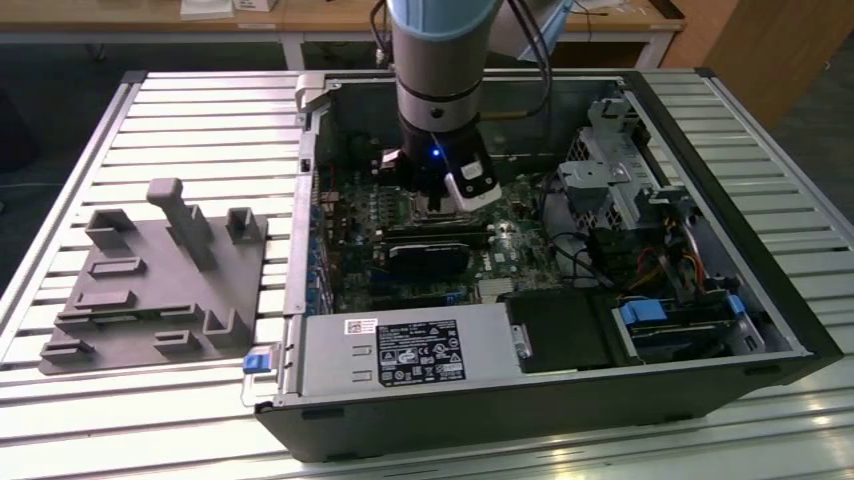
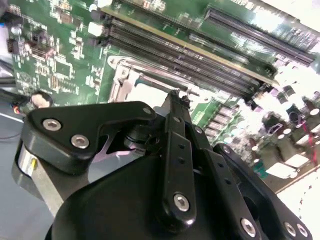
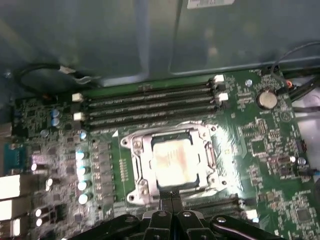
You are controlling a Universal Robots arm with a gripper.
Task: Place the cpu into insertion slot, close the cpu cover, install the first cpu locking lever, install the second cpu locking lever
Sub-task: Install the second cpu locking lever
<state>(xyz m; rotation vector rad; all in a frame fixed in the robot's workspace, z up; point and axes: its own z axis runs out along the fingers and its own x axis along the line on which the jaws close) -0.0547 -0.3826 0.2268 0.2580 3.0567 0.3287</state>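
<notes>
While the cpu [image 3: 171,164] is lying flat in the insertion slot [image 3: 196,181], its pale silvery top is showing through the cpu cover [image 3: 145,165] — a thin metal frame lying closed around it. The gripper [image 3: 171,196] is hanging just beside the frame's edge — jaws pressed together, holding nothing. The open computer case [image 1: 747,290] is housing the green motherboard [image 3: 260,150] and a labelled power supply [image 1: 400,352].

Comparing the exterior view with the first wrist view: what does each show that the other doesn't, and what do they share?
Exterior view: the grey fixture tray on the slatted table, the power supply box, and the arm reaching into the open case.

First wrist view: the cpu lying in the insertion slot, the cpu cover framing it, and the claw at the socket's edge.

Both: the green motherboard with its long black slots.
</notes>
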